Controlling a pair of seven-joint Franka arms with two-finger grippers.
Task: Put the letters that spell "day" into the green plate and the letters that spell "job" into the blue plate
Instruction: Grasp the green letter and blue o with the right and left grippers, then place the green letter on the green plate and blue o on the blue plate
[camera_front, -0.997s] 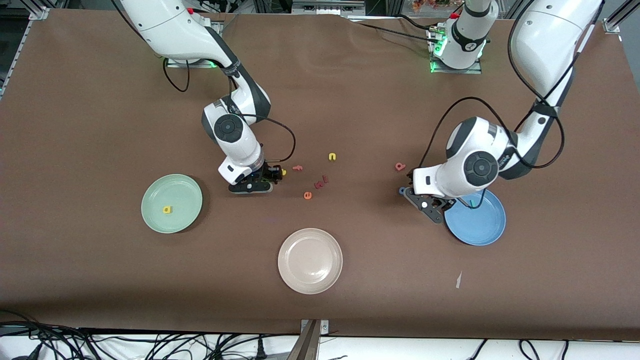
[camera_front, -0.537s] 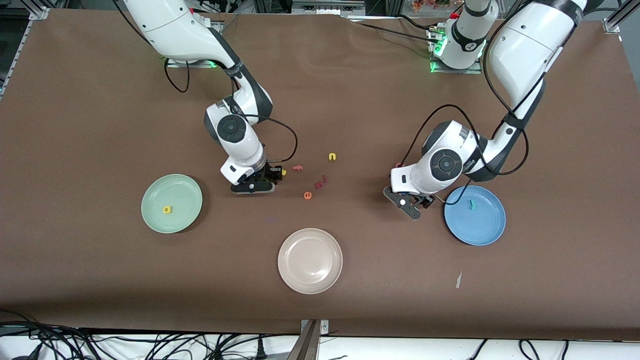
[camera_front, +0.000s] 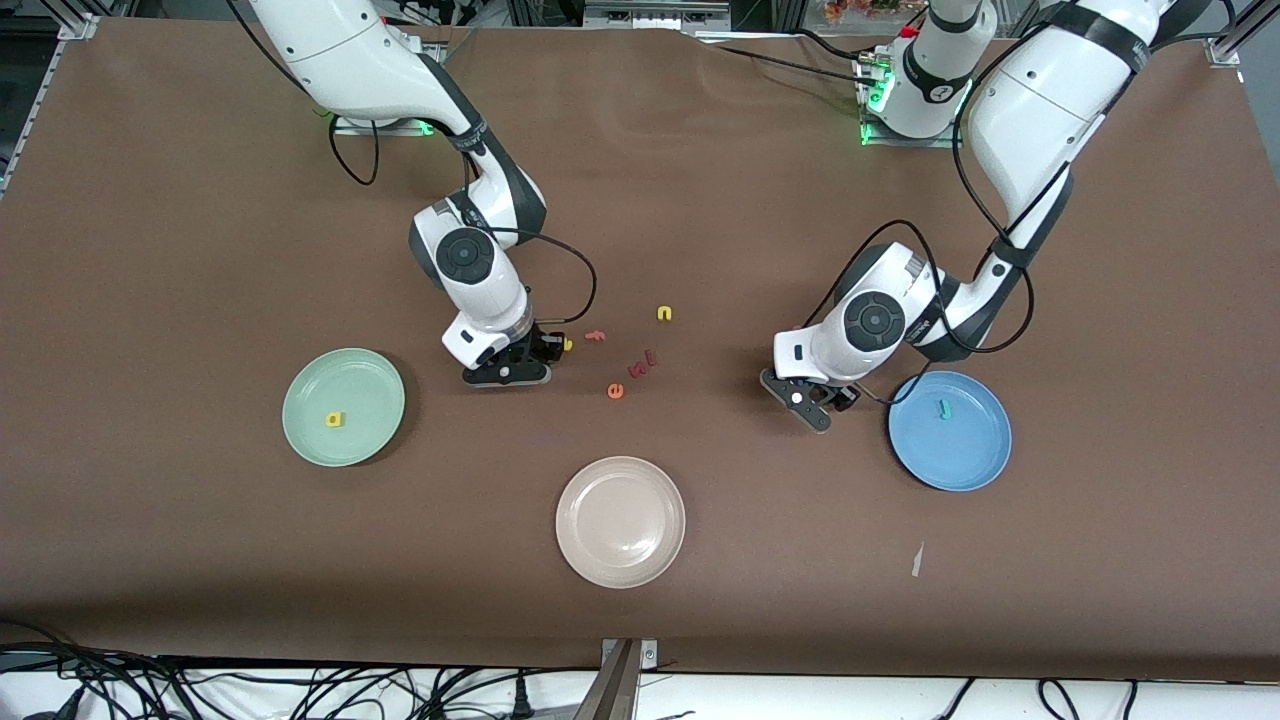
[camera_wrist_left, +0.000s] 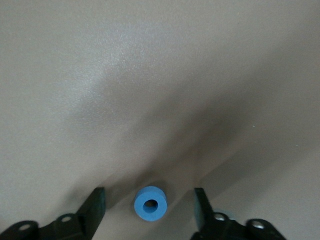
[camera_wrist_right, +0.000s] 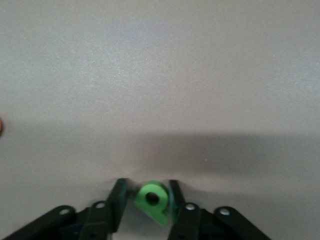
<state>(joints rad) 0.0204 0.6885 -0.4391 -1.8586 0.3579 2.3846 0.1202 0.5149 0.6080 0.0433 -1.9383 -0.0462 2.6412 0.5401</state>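
To pinch the light, squashy green a (camera_wrist_right: 153, 199) by its flat sides, the right gripper (camera_wrist_right: 146, 197) is closing on it; the left gripper (camera_wrist_left: 149, 206) is straddling the blue o (camera_wrist_left: 150, 203), jaws apart.

Blue ring o (camera_wrist_left: 150, 204), green a (camera_wrist_right: 153, 199), brown table (camera_front: 200, 250).

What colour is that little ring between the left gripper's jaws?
Blue: the ring-shaped o, seen best in the left wrist view.

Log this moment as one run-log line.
left gripper: open around blue o on table | right gripper: closing on green a | green plate: yellow d | blue plate: teal j
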